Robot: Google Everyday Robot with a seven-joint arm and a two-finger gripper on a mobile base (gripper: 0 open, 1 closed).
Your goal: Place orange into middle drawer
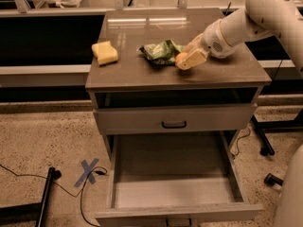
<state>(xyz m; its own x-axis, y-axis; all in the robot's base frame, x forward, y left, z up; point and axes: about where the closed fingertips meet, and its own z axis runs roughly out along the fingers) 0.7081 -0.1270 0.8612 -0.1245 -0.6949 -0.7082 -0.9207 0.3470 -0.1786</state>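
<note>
The orange (pixel 180 58) rests on the cabinet top (pixel 142 74), right of centre, against a green crinkled bag (pixel 161 51). My gripper (pixel 188 59) reaches in from the right, low over the top, with its tan tip at the orange's right side and touching it. The white arm (pixel 265 13) runs up to the right. The middle drawer (pixel 173 190) is pulled out wide below, with its pale floor bare. Above it is a closed drawer front with a black loop handle (pixel 173 124).
A yellow sponge block (pixel 105 52) lies at the left of the cabinet top. A blue tape cross (pixel 88 171) and cables lie on the speckled floor to the left. A black stand base (pixel 265 150) is at the right.
</note>
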